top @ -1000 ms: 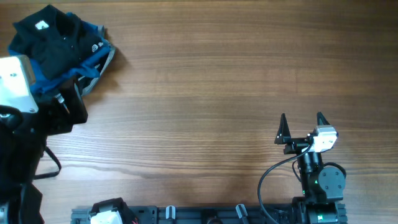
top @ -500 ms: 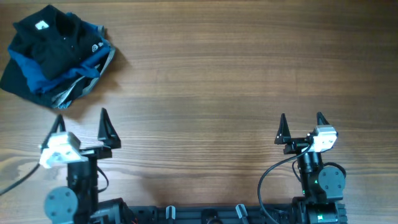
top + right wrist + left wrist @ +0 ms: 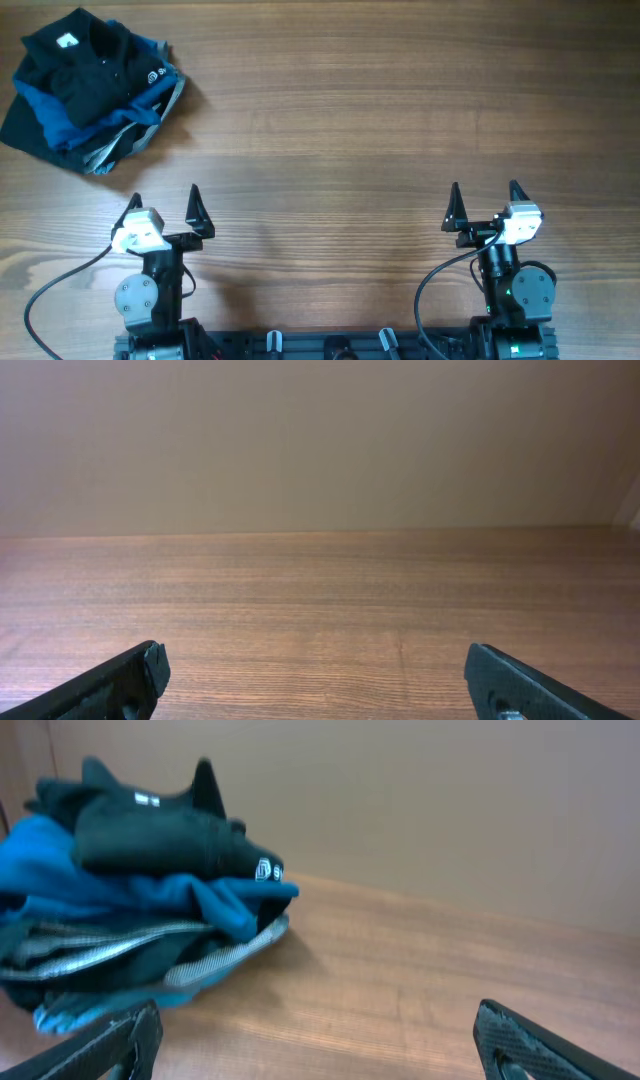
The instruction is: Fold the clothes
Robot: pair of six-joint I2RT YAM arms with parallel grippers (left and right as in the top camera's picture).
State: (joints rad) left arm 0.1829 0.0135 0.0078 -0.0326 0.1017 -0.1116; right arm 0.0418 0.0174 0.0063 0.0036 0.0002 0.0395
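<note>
Black garment (image 3: 80,60) bears a small white logo (image 3: 156,75), its lettering unreadable.

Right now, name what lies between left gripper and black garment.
Overhead view: bare wooden table, then the blue shirt and grey cloth bunched under the black garment, facing the left gripper.

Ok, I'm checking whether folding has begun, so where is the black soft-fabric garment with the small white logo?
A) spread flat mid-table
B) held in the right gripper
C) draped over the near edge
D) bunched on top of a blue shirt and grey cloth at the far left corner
D: the black soft-fabric garment lies bunched on the bright blue shirt and grey cloth, while the left gripper and right gripper stand open and empty.
</note>
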